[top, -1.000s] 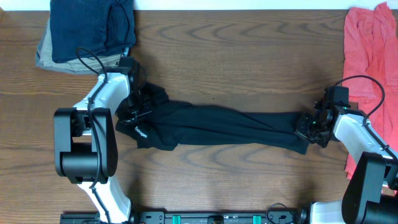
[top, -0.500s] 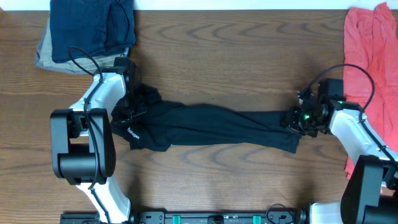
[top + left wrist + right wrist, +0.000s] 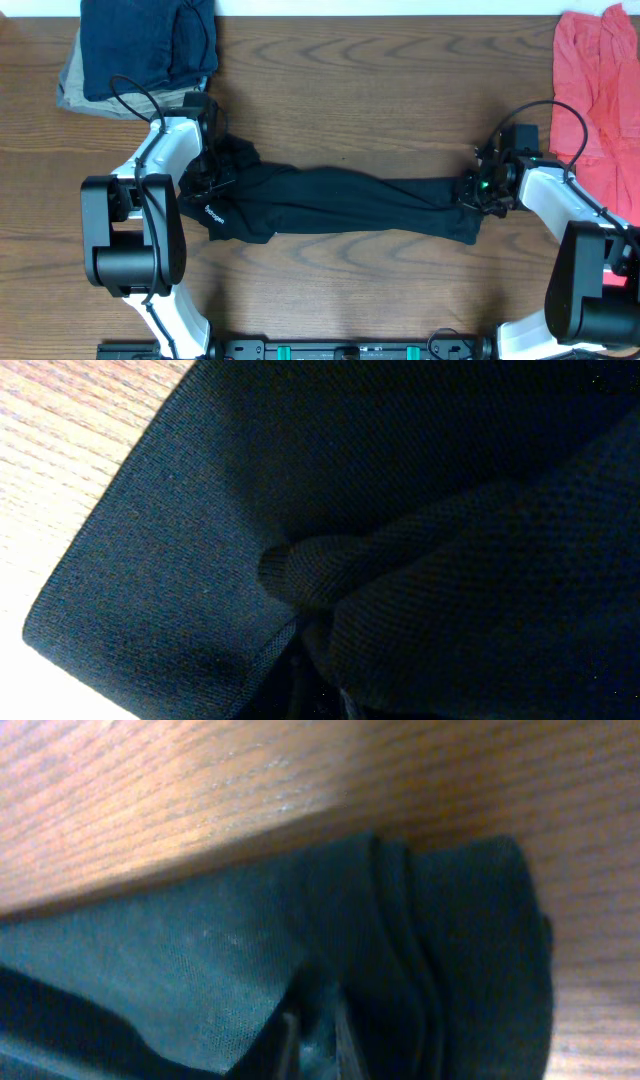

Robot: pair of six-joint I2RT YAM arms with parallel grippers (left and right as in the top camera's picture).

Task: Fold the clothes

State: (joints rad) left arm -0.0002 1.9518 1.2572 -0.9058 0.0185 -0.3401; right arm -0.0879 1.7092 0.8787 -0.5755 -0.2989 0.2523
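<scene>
The black T-shirt [image 3: 340, 200] lies bunched into a long band across the middle of the wooden table, with its small white logo [image 3: 213, 213] near the left end. My left gripper [image 3: 207, 178] is shut on the shirt's left end. In the left wrist view black fabric [image 3: 380, 520] fills the frame and hides the fingers. My right gripper [image 3: 478, 192] is shut on the shirt's right end. In the right wrist view its fingertips [image 3: 315, 1042] pinch folded layers of the shirt [image 3: 200, 970] low over the wood.
A folded dark blue garment [image 3: 150, 45] sits on a grey one [image 3: 72, 88] at the back left corner. A crumpled red garment [image 3: 595, 75] lies at the back right, close behind the right arm. The table's far edge [image 3: 380, 14] runs along the top.
The right gripper has moved slightly toward the far side. The right gripper has also moved left, and the band has shifted left too. The left arm has been still for the last half second.
</scene>
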